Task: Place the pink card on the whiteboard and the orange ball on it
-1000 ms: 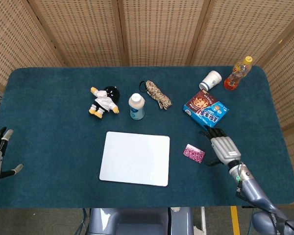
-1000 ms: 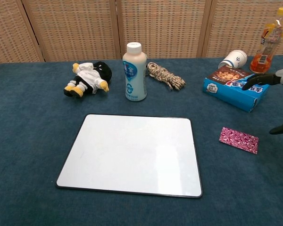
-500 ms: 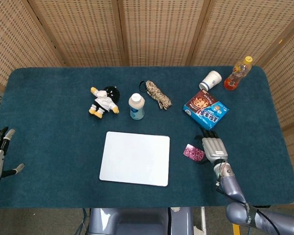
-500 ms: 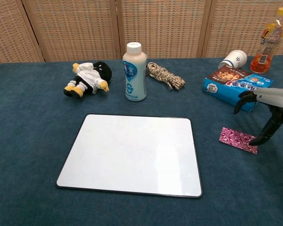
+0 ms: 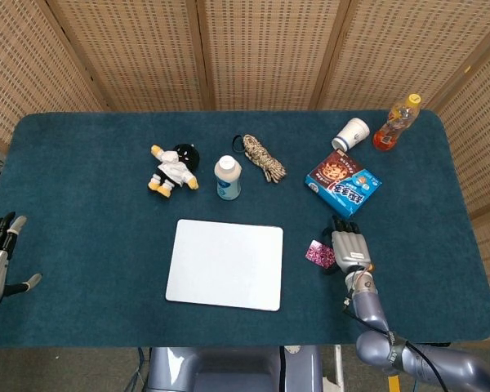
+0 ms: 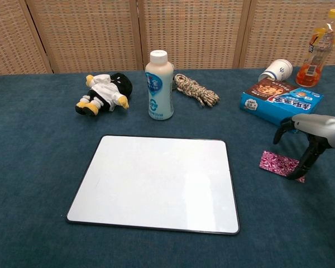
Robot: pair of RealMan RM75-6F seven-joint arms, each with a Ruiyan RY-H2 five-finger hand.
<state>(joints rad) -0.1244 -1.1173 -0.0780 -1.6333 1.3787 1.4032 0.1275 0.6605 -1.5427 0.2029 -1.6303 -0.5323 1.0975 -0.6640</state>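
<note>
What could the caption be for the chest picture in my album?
The robot's right hand reaches down onto the pink card beside the empty whiteboard.

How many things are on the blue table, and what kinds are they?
Bottles: 2, the white bottle and the orange drink bottle
Toys: 1, the plush doll
Ropes: 1, rope
Cups: 1, paper cup
Boxes: 1, blue box
Boards: 1, whiteboard
Cards: 1, pink card
Balls: 1, orange ball
Total: 9

Blue tabletop [image 5: 82,212], whiteboard [image 5: 225,264] at centre, pink card [image 5: 318,254] to its right, plush doll [image 5: 174,169], white bottle [image 5: 227,177], rope [image 5: 264,158], blue box [image 5: 343,181], cup [image 5: 352,132] and orange drink bottle [image 5: 396,123] at upper right
</note>
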